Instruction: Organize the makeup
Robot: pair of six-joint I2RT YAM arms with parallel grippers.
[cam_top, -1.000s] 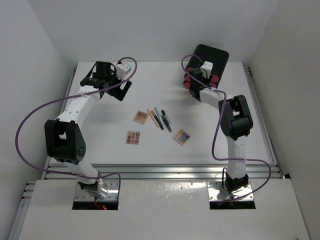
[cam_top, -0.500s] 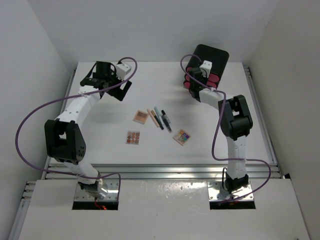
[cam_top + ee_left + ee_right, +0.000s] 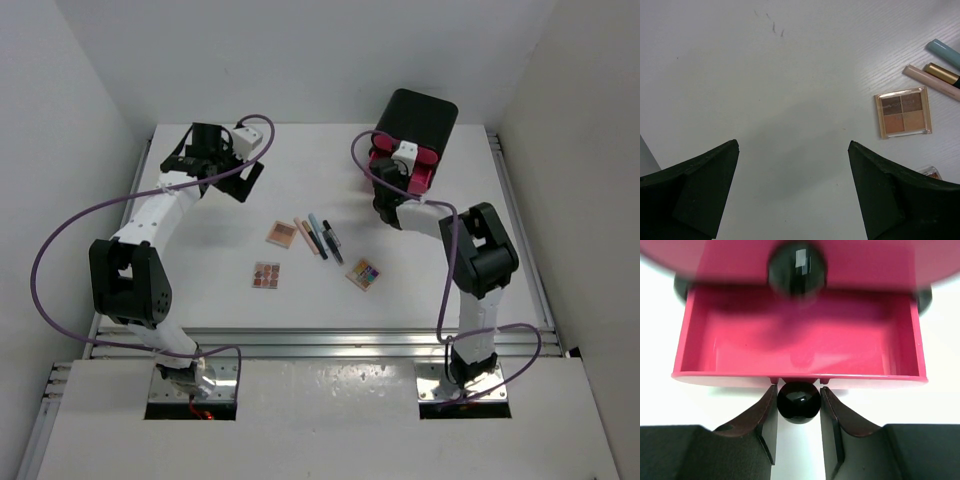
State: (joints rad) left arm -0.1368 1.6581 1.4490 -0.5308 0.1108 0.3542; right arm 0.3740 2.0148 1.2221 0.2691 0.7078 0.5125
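Observation:
The makeup lies mid-table: three square eyeshadow palettes (image 3: 281, 234) (image 3: 266, 275) (image 3: 364, 274) and a beige pencil (image 3: 306, 237), a teal pencil (image 3: 317, 234) and a black pencil (image 3: 332, 241) side by side. My left gripper (image 3: 245, 180) (image 3: 792, 145) hovers open over bare table at the far left, holding nothing. One palette (image 3: 903, 111) and the pencil tips (image 3: 930, 82) lie to its right. My right gripper (image 3: 393, 188) (image 3: 798, 390) is shut on the black round knob (image 3: 798, 402) of the pulled-out, empty pink drawer (image 3: 800, 340).
The black drawer box (image 3: 420, 115) stands at the back right. A shut pink drawer with its own black knob (image 3: 797, 267) sits just above the pulled-out one. White walls close in the table on the left, back and right.
My right gripper closed on the bottom drawer's knob and drew back toward the near side, sliding the pink drawer out of the box. The left arm stayed still.

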